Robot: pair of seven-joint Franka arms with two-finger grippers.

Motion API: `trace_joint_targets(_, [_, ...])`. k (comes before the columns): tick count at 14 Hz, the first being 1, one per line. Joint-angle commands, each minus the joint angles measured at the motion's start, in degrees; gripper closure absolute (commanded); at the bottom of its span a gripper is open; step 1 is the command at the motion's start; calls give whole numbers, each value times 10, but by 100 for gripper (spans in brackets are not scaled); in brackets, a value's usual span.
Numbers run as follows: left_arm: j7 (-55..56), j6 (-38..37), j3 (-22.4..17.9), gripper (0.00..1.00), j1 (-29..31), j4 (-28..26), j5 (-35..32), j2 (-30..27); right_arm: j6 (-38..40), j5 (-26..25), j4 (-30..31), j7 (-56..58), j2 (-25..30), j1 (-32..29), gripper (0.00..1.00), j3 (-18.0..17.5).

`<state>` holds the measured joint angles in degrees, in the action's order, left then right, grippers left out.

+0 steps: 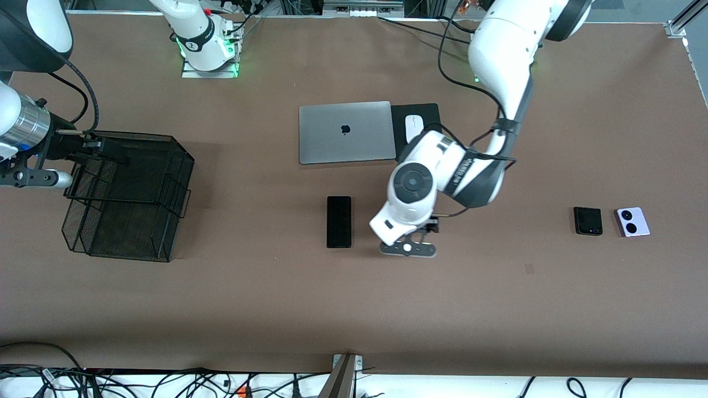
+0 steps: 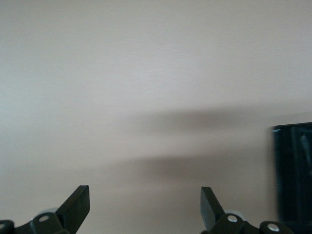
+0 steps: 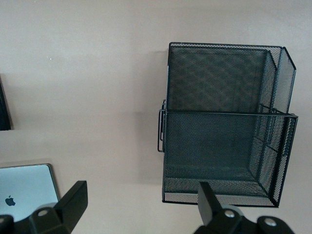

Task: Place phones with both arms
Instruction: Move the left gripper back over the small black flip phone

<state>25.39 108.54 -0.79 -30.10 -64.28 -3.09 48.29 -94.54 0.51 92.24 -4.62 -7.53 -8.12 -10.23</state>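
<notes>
Front view shows my left claw (image 1: pixel 407 247) low over bare table (image 1: pixel 498 309), just beside the long slim black phone (image 1: pixel 338 221), toward the left arm's end from it. Its fingers stand wide with nothing between them; my left wrist view catches only that phone's glossy edge (image 2: pixel 294 175) off to one side, so I judge I must shift over it before closing. My right claw (image 3: pixel 139 207) hangs spread and empty over the table beside the black mesh basket (image 1: pixel 130 193), waiting, probably because the basket is where the phones belong. The slab lies flat, nearer the front camera than the grey laptop (image 1: pixel 345 131). The small squarish black phone (image 1: pixel 588 220) and the lavender-white phone (image 1: pixel 631 221), with two dark camera circles, lie side by side, apart, toward the left arm's end.
</notes>
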Motion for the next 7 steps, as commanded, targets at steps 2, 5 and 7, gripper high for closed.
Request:
trace_joint_targets(2, [-109, -31, 3, 0, 56, -82, -2, -78, -2, 10, 0, 0, 2, -4, 0, -2])
trace_joint_targets(5, [-225, -76, 3, 0, 115, -84, -2, -101, -2, 10, 0, 0, 2, -4, 0, -2])
trace_joint_targets(7, [-277, -93, 3, 0, 147, -84, -2, -109, -2, 10, 0, 0, 2, -4, 0, -2])
